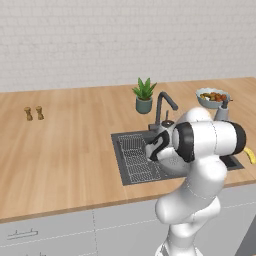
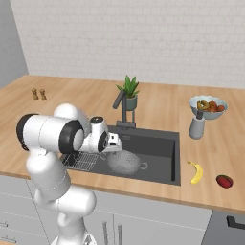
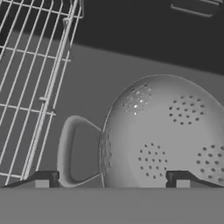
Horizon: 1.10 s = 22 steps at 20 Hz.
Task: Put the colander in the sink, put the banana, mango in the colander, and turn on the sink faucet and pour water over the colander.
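The light-grey colander [image 2: 126, 162] rests upright on the floor of the dark sink [image 2: 158, 143], in its left half beside the wire rack. My gripper [image 2: 115, 142] hangs just above the colander's left rim and is open. In the hand view the perforated colander [image 3: 168, 131] and its loop handle [image 3: 65, 148] lie below my gripper [image 3: 111, 180], whose fingertips [image 3: 43, 179] stand wide apart and hold nothing. The yellow banana [image 2: 195, 172] and the reddish mango [image 2: 224, 181] lie on the counter right of the sink. The sink faucet [image 2: 122, 107] stands behind the basin, and no water runs from it.
A wire rack [image 1: 132, 155] fills the sink's left end. A bowl of fruit [image 2: 208, 106] and a grey bottle [image 2: 196, 125] stand at the back right. A potted plant [image 2: 128, 93] sits behind the faucet, and two small shakers [image 2: 38, 94] stand far left.
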Available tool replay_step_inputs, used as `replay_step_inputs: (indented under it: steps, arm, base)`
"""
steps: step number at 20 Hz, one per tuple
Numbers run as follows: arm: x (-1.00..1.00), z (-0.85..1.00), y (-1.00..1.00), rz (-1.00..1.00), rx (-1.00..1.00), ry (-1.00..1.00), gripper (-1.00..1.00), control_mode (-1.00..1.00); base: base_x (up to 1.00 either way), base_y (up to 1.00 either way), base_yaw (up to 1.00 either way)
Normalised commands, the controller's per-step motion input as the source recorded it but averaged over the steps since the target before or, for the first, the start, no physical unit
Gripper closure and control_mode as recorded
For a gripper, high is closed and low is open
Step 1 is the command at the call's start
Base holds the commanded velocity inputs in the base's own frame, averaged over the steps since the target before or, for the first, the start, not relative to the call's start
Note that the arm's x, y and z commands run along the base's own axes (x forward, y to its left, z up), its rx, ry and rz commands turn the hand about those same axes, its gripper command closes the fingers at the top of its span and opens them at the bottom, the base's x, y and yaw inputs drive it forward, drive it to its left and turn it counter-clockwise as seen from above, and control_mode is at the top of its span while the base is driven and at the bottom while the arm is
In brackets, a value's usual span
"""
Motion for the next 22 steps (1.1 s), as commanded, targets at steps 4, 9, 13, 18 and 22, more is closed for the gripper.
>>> replay_step_inputs:
  steps: [4, 9, 13, 18, 22]
  arm:
    - [-0.25, 0.36, 0.19, -0.01, 0.12, 0.00, -1.00, -1.00]
    - [-0.23, 0.37, 0.08, -0.01, 0.05, 0.00, -1.00, -1.00]
    - [-0.23, 0.54, 0.00, -0.01, 0.00, 0.00, -1.00, -1.00]
    - [-0.46, 0.29, -0.11, -0.06, 0.00, 0.00, -1.00, -1.00]
    - [-0.38, 0.17, -0.35, -0.15, 0.00, 0.00, -1.00, -1.00]
  base:
    - [0.00, 0.00, 0.00]
    - [0.00, 0.00, 0.00]
    - [0.00, 0.00, 0.00]
    - [0.00, 0.00, 0.00]
    - [0.00, 0.00, 0.00]
